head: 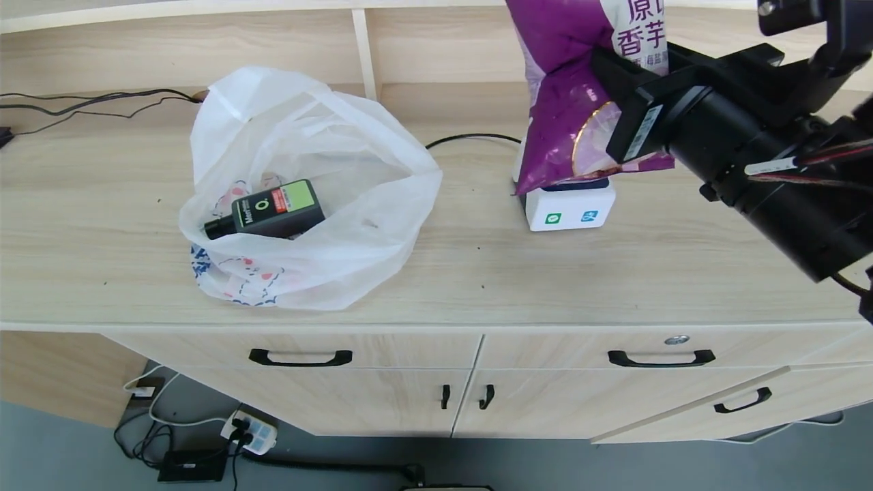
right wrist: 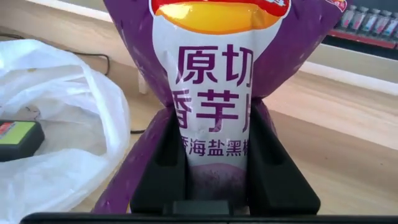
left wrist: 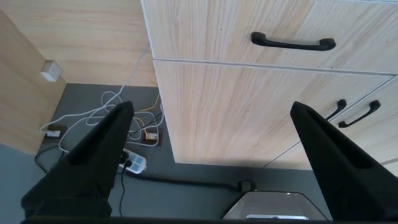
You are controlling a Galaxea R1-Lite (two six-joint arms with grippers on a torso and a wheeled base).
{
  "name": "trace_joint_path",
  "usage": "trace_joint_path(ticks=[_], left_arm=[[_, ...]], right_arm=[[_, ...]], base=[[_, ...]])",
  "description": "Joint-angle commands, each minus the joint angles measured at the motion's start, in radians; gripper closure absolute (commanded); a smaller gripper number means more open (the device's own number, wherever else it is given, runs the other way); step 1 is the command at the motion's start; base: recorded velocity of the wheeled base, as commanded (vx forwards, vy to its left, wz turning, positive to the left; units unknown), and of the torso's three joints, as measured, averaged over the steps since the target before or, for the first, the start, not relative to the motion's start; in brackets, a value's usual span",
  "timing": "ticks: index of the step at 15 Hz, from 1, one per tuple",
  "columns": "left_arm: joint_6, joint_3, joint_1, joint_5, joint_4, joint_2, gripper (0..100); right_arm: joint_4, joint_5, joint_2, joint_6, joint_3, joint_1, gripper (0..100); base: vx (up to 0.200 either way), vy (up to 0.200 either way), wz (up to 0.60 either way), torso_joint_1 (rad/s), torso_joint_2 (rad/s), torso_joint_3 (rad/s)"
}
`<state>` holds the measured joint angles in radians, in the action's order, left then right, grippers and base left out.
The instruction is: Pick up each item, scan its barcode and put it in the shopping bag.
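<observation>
Purple-lettered chip bag (head: 559, 116) over scanner (head: 571, 208)

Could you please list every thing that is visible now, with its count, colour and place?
snack bag: one, purple, held above the scanner
scanner: one, white, on the counter
shopping bag: one, white, open, on the counter, left of the scanner
bottle: one, dark with a green label, lying inside the shopping bag
cables: several, black, along the counter's back
counter: one, light wood
handles: five, black, on the cabinet front
power strip: one, white, on the floor
right gripper: one, black, shut on the snack bag
left gripper: one, black, open, low before the cabinet front
</observation>
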<state>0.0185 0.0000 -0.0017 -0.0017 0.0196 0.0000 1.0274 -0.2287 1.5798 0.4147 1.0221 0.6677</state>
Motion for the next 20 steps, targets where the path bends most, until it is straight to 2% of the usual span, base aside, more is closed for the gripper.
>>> trace_joint_path(ticks=[1,6,9,11,13,16,19,20], left_arm=[[0.0,0.0,0.0,0.0,0.0,0.002,0],[0.0,0.0,0.0,0.0,0.0,0.002,0],[-0.002,0.0,0.0,0.0,0.002,0.002,0],[0.0,0.0,0.0,0.0,0.002,0.002,0],[-0.003,0.0,0.0,0.002,0.008,0.002,0],[-0.006,0.0,0.0,0.002,0.01,0.002,0],[-0.006,0.0,0.0,0.002,0.01,0.002,0],[-0.006,0.0,0.0,0.002,0.01,0.002,0]], right_arm=[[-0.003,-0.004,-0.03,0.003,-0.004,0.006,100],[-0.004,-0.054,-0.024,-0.005,-0.048,0.036,100],[-0.009,-0.066,0.023,-0.03,-0.013,0.035,100],[0.0,-0.073,0.068,-0.08,0.012,0.033,100],[0.017,-0.116,0.071,-0.186,-0.037,0.006,100],[0.023,-0.118,0.106,-0.223,-0.037,-0.049,100],[0.082,-0.119,0.187,-0.278,-0.01,-0.049,100],[0.114,-0.119,0.233,-0.261,0.059,-0.065,100]], base=[[0.0,0.0,0.6,0.08,-0.17,-0.066],[0.0,0.0,0.6,0.082,-0.15,-0.072],[0.0,0.0,0.6,0.08,-0.15,-0.072],[0.0,0.0,0.0,0.078,-0.14,-0.071],[0.0,0.0,0.0,0.04,-0.07,-0.038],[0.0,0.0,0.0,0.0,0.0,0.0],[0.0,0.0,0.0,0.0,0.0,0.0],[0.0,0.0,0.0,0.0,0.0,0.0]])
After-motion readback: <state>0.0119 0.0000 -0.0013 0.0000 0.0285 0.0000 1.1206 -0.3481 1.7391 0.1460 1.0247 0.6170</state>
